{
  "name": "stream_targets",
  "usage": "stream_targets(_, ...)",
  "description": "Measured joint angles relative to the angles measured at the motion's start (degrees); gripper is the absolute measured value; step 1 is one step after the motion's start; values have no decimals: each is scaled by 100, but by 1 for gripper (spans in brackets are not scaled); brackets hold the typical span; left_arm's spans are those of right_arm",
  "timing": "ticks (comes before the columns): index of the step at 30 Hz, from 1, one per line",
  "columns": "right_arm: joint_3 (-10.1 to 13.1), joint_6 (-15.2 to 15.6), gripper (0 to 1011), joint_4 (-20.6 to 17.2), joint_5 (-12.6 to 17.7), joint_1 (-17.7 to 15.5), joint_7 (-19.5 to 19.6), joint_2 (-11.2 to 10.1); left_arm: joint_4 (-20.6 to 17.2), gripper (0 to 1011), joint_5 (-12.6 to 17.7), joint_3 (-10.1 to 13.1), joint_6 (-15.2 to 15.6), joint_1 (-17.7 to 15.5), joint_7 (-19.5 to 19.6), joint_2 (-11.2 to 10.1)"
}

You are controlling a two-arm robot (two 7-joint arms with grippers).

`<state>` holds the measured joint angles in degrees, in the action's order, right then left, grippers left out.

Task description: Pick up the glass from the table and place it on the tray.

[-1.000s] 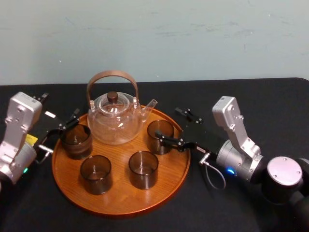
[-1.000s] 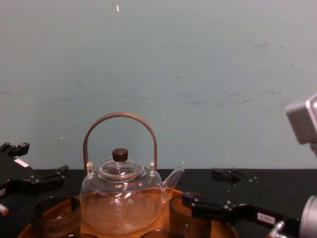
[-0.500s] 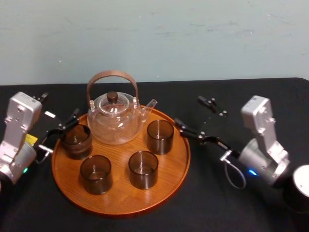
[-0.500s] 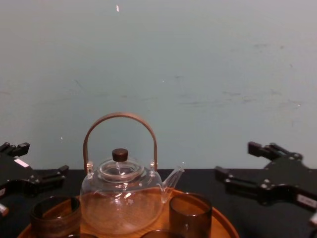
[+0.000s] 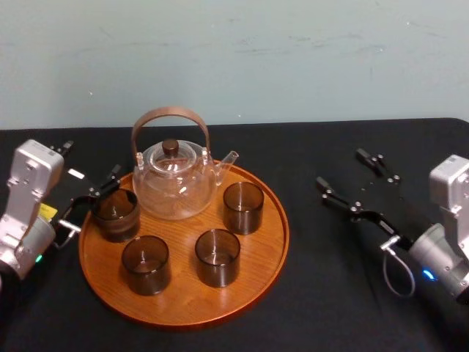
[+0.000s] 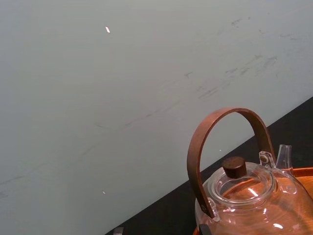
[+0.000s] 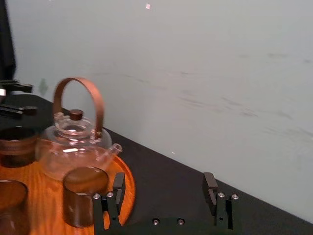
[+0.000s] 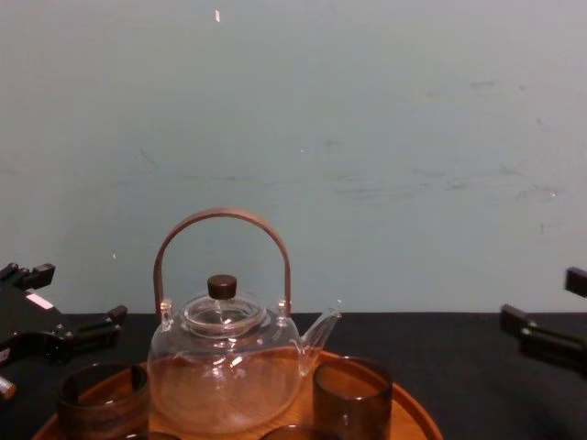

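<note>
The glass [image 5: 243,207] stands upright on the tray [image 5: 275,249], at three o'clock of its centre. The teapot [image 5: 176,180] is at twelve, with three other glasses [image 5: 218,257] around. The right gripper [image 5: 341,169] hangs open and empty farther toward three o'clock. The left gripper [image 5: 91,158] is open at nine. In the chest view, the teapot sits at the glass's nine o'clock.

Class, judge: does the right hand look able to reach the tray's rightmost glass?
Probably yes: the right hand is open, with black tablecloth and the tray's low rim between it and that glass.
</note>
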<state>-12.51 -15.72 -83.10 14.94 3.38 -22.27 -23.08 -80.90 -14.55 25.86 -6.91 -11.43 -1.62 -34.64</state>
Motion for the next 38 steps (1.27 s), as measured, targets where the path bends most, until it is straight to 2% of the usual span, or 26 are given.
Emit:
stream_targets(11,401,24,1002,157,-234,-180,422,79,0,1002,0,0,0,0,0,-1)
stream_targets(38,344,24,1002,129,-200,-166,349,56,0,1001,0,0,0,0,0,0)
